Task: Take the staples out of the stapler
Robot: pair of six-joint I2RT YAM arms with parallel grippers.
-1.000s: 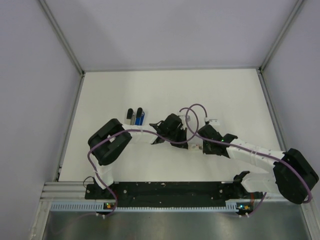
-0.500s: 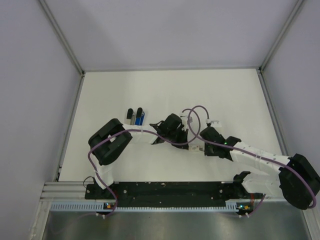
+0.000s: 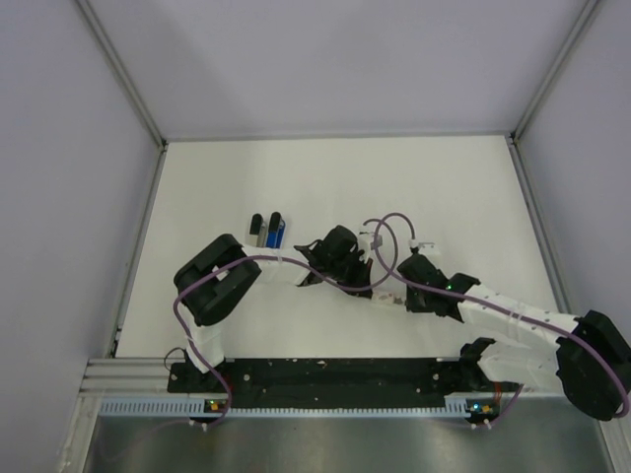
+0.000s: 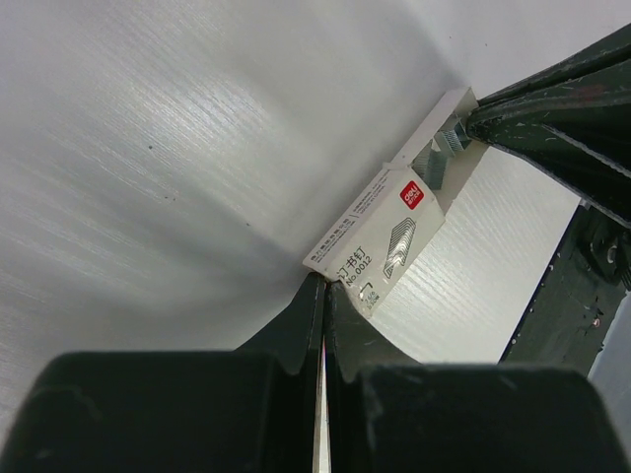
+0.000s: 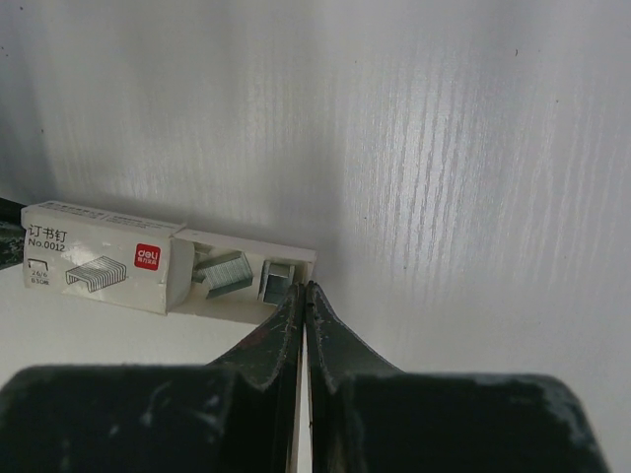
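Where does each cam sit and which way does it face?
Top external: above, behind the bases, looking down at table, stapler, left arm, right arm.
Left wrist: looks along the left fingers, shut on the staple box sleeve.
Right wrist: looks along the right fingers, shut on its tray, staples inside.
Shared: both wrists see the box, opposite ends.

Staple box (image 5: 99, 264) sleeve has Chinese print "订书钉", with "No.0012" right under it. The red square logo (image 5: 147, 257) reads "deli". Same print shows in the left wrist view. Small print by the staple drawing looks like "24/6", too small to confirm.
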